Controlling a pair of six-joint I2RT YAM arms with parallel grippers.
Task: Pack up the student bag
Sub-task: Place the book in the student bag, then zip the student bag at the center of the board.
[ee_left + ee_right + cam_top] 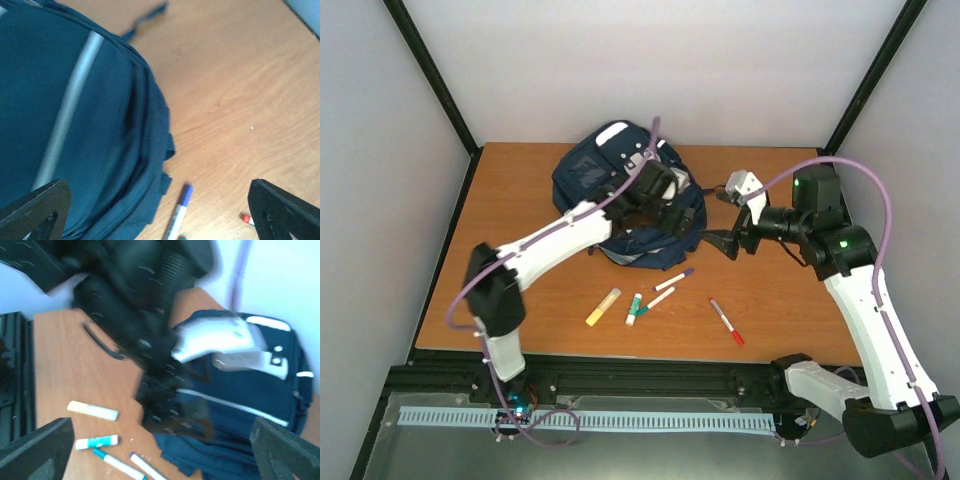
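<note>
Lying toward the upper middle of the overhead view, the student bag [585, 175] rests on the wooden table [510, 230], navy with a white patch at its top edge. The left gripper [670, 200] hangs over the bag's right part. In its wrist view the fingers [35, 212] stand wide apart at the bottom corners, released, with the bag's seam and bare wood between them. Just right of the bag, the right gripper [720, 215] is likewise released, its jaws spread and empty. Below the bag lie a purple-capped marker [676, 279], a teal-capped pen [658, 298], a white-and-green stick [634, 309], a yellow highlighter [603, 307] and, further right, a red pen [727, 322].
</note>
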